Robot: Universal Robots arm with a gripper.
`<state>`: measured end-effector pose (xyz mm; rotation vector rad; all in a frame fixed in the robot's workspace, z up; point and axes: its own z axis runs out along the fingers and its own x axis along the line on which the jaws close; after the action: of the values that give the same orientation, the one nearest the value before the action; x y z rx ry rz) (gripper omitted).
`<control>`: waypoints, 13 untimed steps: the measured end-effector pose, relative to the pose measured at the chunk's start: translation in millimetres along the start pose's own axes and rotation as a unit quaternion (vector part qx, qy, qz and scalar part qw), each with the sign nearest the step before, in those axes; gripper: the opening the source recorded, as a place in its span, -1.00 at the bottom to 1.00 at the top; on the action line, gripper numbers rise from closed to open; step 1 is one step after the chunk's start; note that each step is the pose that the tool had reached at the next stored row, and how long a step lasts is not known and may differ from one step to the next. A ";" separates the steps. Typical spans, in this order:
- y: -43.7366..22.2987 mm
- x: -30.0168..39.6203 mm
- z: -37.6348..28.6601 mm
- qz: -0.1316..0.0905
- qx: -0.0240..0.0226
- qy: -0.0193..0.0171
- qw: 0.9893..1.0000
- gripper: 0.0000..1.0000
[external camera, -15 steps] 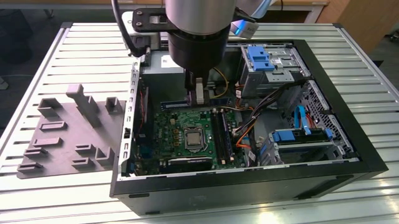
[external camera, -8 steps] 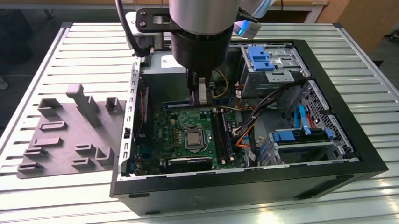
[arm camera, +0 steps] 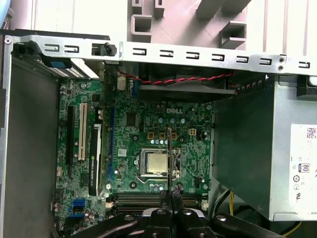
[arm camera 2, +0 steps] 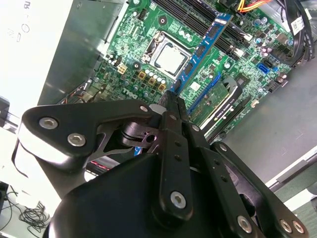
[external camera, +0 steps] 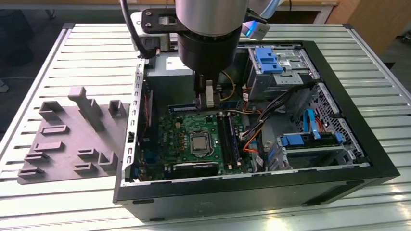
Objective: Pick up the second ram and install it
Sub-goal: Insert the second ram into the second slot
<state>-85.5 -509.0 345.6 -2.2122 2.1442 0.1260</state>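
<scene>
Second wrist view: gripper (arm camera 2: 173,103) is clamped on the middle of the second ram (arm camera 2: 200,52), held over the motherboard (arm camera 2: 143,74). Pickup judged complete; the stick is not yet seated, so installation is outstanding.

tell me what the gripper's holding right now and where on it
In the exterior view the gripper holds the second ram, pinched by its upper long edge at about mid-length.
</scene>
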 end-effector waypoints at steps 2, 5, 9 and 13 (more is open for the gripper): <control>0.0 0.0 0.0 0.000 0.000 0.000 1.000 -0.76; -0.1 0.0 0.0 0.003 0.000 0.000 1.000 -0.76; -0.1 0.0 0.0 0.011 0.001 0.000 1.000 -0.76; -0.1 0.0 0.0 0.021 0.002 0.000 1.000 -0.76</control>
<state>-85.4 -509.0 345.5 -2.1662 2.1885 0.1240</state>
